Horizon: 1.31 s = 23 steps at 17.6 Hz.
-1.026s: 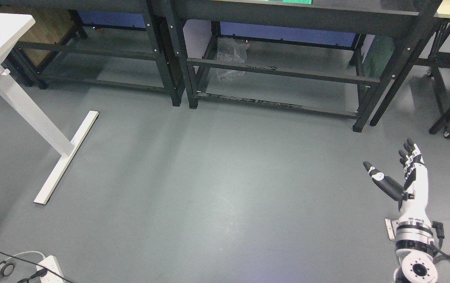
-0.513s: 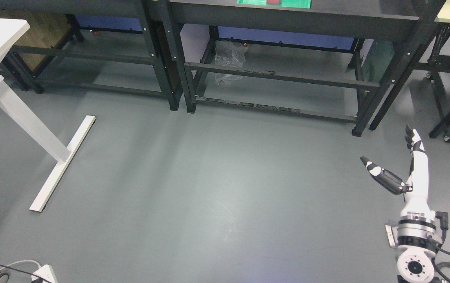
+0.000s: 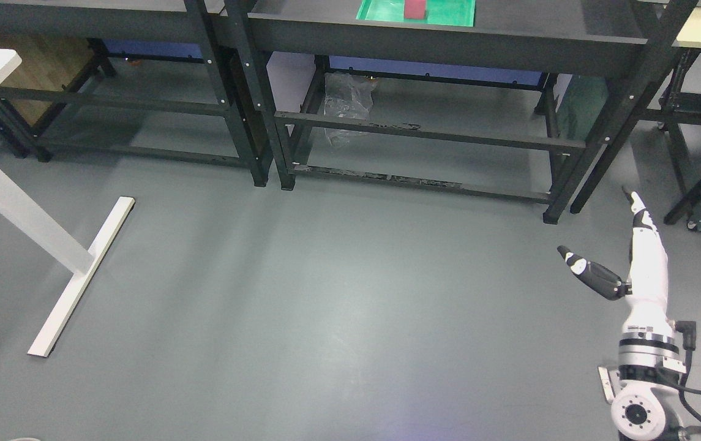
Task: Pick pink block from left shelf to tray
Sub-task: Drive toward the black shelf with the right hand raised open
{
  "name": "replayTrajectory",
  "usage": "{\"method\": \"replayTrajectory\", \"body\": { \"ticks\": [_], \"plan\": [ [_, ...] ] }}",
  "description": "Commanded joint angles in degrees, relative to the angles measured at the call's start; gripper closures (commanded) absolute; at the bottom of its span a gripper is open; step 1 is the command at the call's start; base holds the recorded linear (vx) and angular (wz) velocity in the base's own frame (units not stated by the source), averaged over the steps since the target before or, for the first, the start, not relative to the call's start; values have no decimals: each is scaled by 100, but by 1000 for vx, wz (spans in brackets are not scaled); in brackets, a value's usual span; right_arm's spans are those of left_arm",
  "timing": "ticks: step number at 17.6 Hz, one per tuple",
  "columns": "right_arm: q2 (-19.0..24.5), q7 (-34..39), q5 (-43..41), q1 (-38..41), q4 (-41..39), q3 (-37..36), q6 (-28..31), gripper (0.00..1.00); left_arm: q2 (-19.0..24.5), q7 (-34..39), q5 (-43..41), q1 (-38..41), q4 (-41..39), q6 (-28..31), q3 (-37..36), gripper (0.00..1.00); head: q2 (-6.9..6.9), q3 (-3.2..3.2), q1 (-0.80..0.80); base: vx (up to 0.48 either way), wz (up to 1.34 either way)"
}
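Note:
My right hand (image 3: 607, 245) rises from the lower right corner over the grey floor, fingers stretched straight and thumb spread out to the left, holding nothing. At the top edge a green tray (image 3: 448, 12) lies on a dark shelf top (image 3: 540, 27), with a red-pink block (image 3: 415, 9) standing in it, partly cut off by the frame. The hand is far below and to the right of the tray. My left arm does not show.
Black metal shelf frames (image 3: 264, 122) run across the top, a crumpled clear plastic bag (image 3: 345, 104) under the middle one. A white table leg and foot (image 3: 74, 282) stand at left. More dark frames (image 3: 699, 184) at right. Open grey floor fills the middle.
The whole picture has shifted down and left, so the camera moved; the green tray and block have come into view. My right hand has turned edge-on, still spread.

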Motion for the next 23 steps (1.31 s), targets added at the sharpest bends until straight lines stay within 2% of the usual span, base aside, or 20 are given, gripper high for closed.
{"method": "replayTrajectory", "body": {
  "ticks": [1, 10, 13, 23],
  "plan": [
    [-39, 61, 1203, -4, -26, 127, 9, 1, 100, -4, -9, 53, 0, -4, 0, 0, 0, 0, 0, 136, -52],
    [-118, 113, 1282, 31, -26, 276, -35, 1, 100, -4, -9, 53, 0, -4, 0, 0, 0, 0, 0, 68, 23],
    [-154, 472, 1484, 58, -26, 496, -35, 1, 100, -4, -9, 53, 0, -4, 0, 0, 0, 0, 0, 45, 138],
    [-83, 474, 1440, 5, -17, 356, 9, 1, 100, -4, -9, 53, 0, 4, 0, 0, 0, 0, 0, 77, 118]
  ]
}}
